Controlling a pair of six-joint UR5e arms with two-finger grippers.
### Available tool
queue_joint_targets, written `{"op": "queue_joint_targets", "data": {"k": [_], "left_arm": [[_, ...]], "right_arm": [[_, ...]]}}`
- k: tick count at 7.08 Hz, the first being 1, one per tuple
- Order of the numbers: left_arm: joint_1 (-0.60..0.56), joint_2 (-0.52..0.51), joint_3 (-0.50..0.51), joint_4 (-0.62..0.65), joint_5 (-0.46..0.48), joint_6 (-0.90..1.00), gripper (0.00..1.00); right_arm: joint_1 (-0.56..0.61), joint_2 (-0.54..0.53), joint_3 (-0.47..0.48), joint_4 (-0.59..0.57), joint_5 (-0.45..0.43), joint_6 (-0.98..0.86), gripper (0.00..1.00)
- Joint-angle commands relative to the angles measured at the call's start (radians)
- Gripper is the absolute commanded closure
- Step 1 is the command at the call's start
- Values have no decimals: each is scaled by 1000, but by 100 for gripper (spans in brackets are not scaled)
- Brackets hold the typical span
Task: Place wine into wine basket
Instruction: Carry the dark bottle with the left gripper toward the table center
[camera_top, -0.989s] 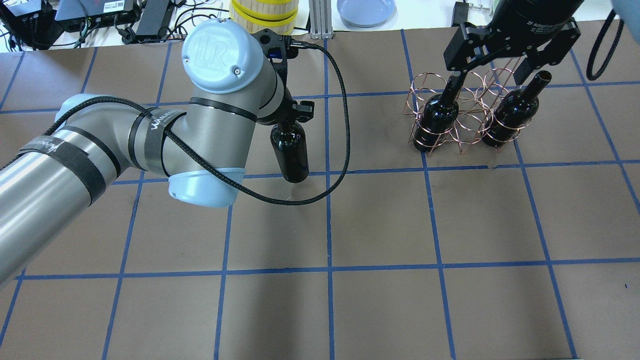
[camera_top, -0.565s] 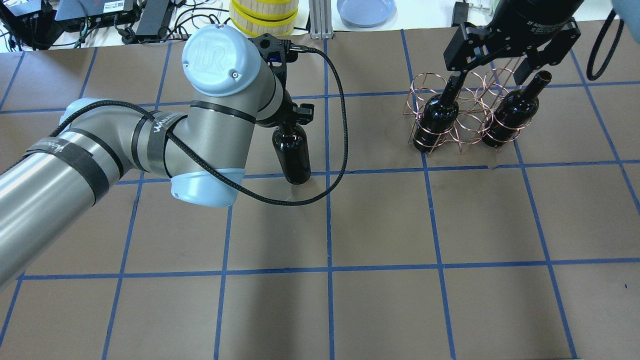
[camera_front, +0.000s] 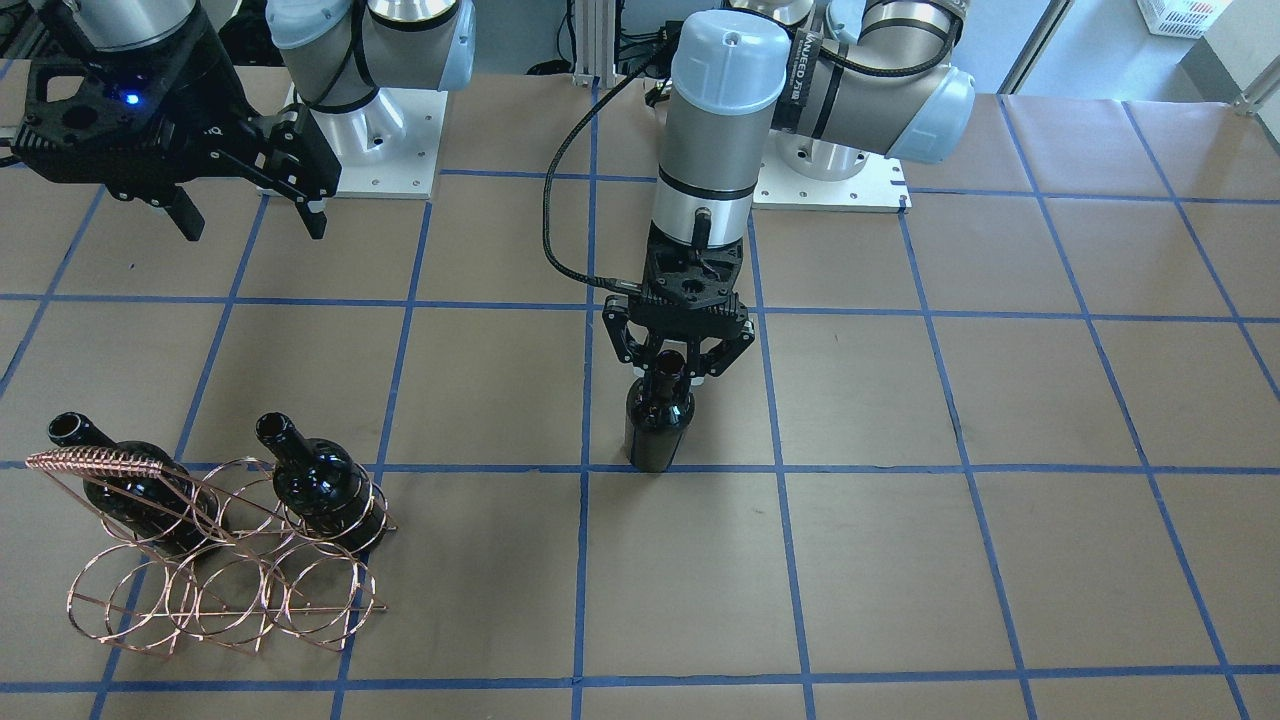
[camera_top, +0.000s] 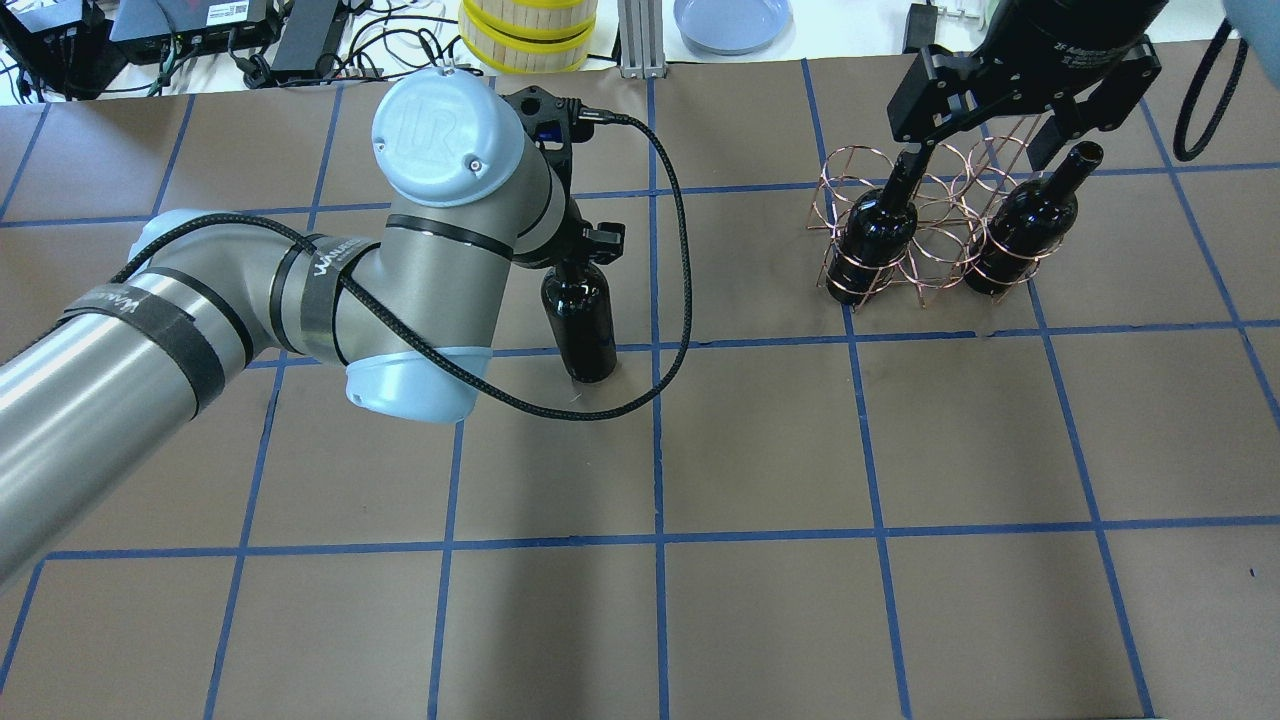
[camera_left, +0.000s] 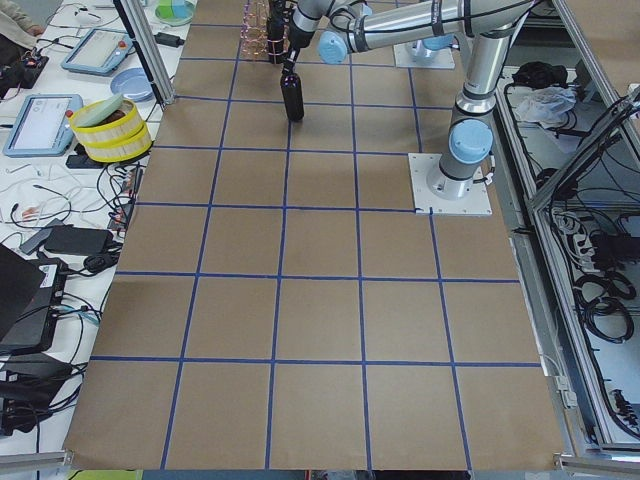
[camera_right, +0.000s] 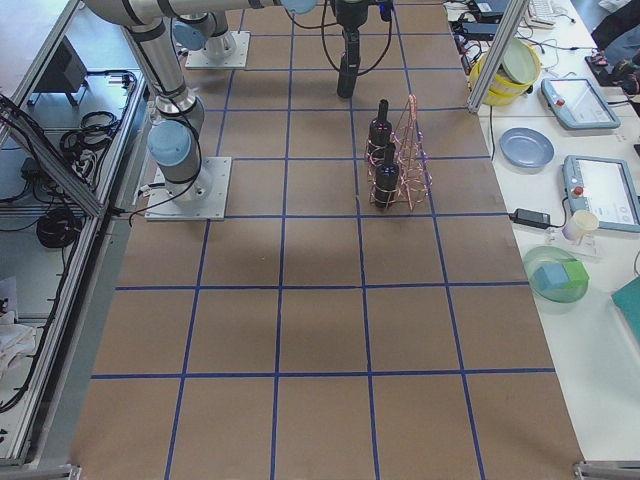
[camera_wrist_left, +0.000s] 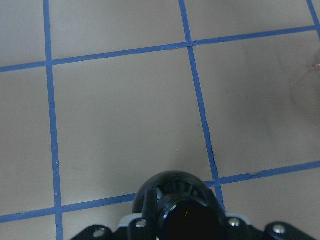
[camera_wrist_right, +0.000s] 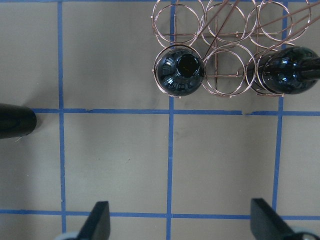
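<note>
- The left arm's pale-blue joint cap, far left of the wine basket in the overhead view, bears a raised "UR" logo. The white print on the black strap below it is too small to read.
- The left gripper has its fingers closed on the neck of the wine. The wine is plain glossy black glass, upright, well left of the wine basket and outside it. I cannot tell whether its base touches the tabletop.
- Two bottles of the same plain glass stand upright in the wine basket's rings, one ring between them.
- The right gripper hangs over the wine basket with its fingers spread wide. White print on its body starts "2F"; the rest is unreadable.
- The tabletop is brown paper with a blue tape grid.
- Beyond the wine basket, off the paper's far edge, are a yellow-banded round box, a blue plate and cables.
</note>
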Motion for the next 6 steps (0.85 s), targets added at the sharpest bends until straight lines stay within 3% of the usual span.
{"op": "queue_joint_targets", "data": {"k": [1,6], "left_arm": [[0,-2,-2,0,0,-6,100],[0,-4,-2,0,-2,-29,100]], "right_arm": [[0,-1,0,0,0,-1,0],[0,2,2,2,0,-11,0]]}}
